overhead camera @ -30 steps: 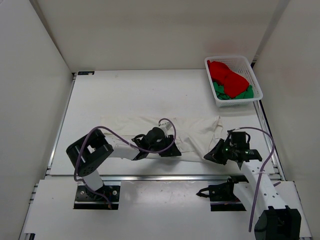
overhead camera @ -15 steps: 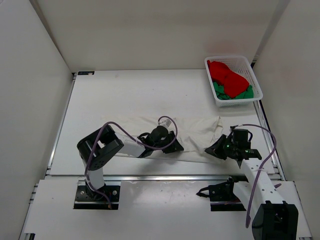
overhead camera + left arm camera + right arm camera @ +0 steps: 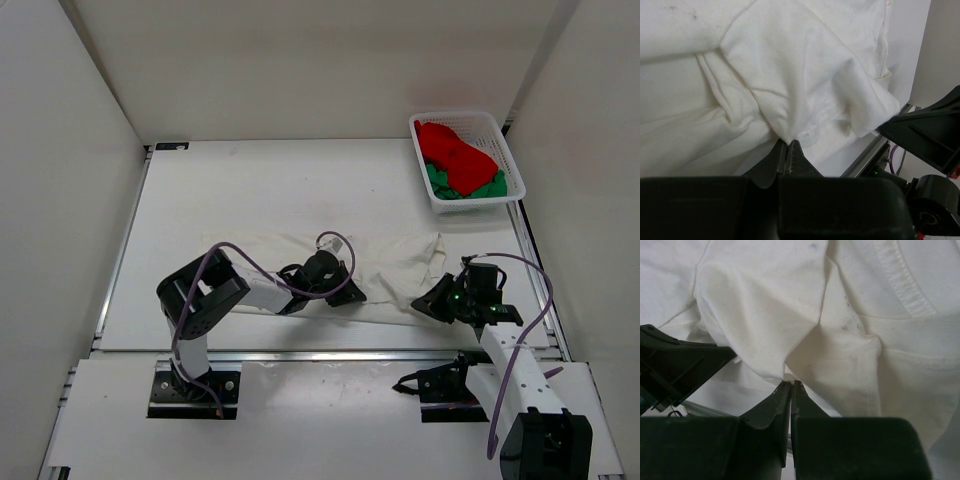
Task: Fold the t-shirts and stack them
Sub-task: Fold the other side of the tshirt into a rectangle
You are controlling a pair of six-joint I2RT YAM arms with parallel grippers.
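The white t-shirt (image 3: pixel 390 268) lies spread across the table in front of the arms. My left gripper (image 3: pixel 352 292) is shut on its near edge near the middle; the left wrist view shows the cloth (image 3: pixel 790 90) pinched between the shut jaws (image 3: pixel 787 144). My right gripper (image 3: pixel 424 305) is shut on the shirt's near right edge; the right wrist view shows the cloth (image 3: pixel 765 315) gathered into its jaws (image 3: pixel 790 384). The red t-shirt (image 3: pixel 452 150) and the green t-shirt (image 3: pixel 468 187) lie bunched in the basket.
The white lattice basket (image 3: pixel 435 198) stands at the back right by the right wall. White walls enclose the table on the left, back and right. A metal rail (image 3: pixel 330 352) runs along the table's near edge, just below both grippers.
My left gripper has moved a little away from me and shut on the shirt's edge. My right gripper has shifted slightly. The shirt's near edge is drawn up.
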